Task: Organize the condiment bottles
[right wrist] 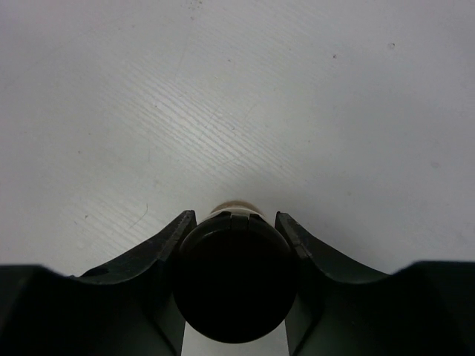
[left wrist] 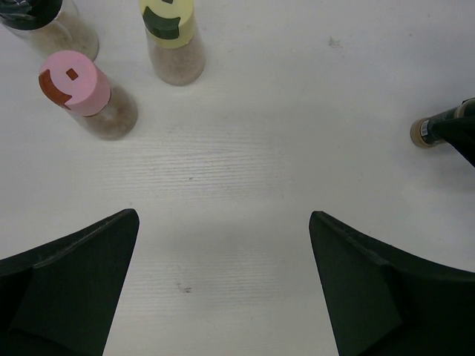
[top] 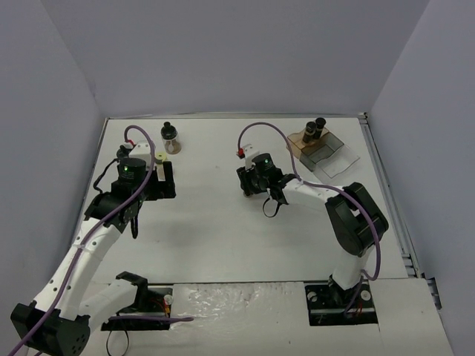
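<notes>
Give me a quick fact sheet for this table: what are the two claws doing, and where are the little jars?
Left gripper: open, holding nothing, over the white table
Right gripper: shut on a held black-capped clear spice jar
Jars near left gripper: pink-capped clear jar, pale-yellow-capped clear jar, loose black-capped jar
Rack: stepped clear-and-brown plastic rack, far right of the table
In rack: two racked black-capped jars, side by side

rack point(top: 324, 153): stepped, clear-and-brown, far right | table point(top: 215, 237): white, faint woodgrain
</notes>
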